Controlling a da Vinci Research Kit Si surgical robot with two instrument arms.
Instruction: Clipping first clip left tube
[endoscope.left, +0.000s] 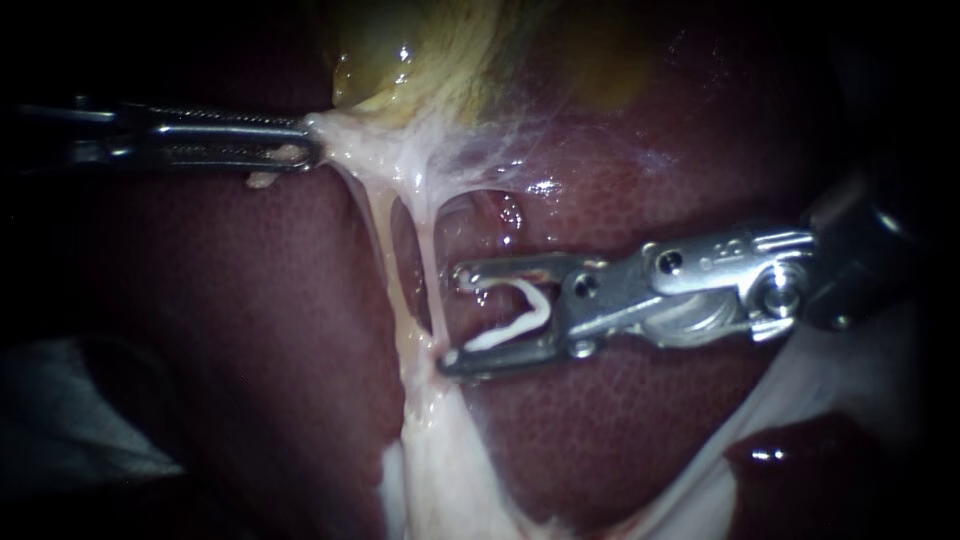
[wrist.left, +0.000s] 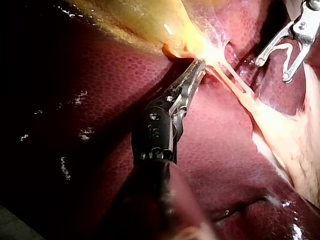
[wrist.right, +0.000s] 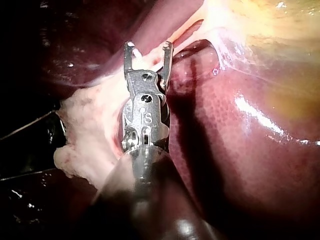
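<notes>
Clip (endoscope.left: 515, 318) in right instrument (endoscope.left: 456, 318) shows from endoscope; hard to make out in right wrist.

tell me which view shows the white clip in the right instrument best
The endoscope view: the white clip lies side-on, its whole bent shape clear in the right instrument. The left wrist view shows it small and far off; in the right wrist view it is hard to make out.
</notes>
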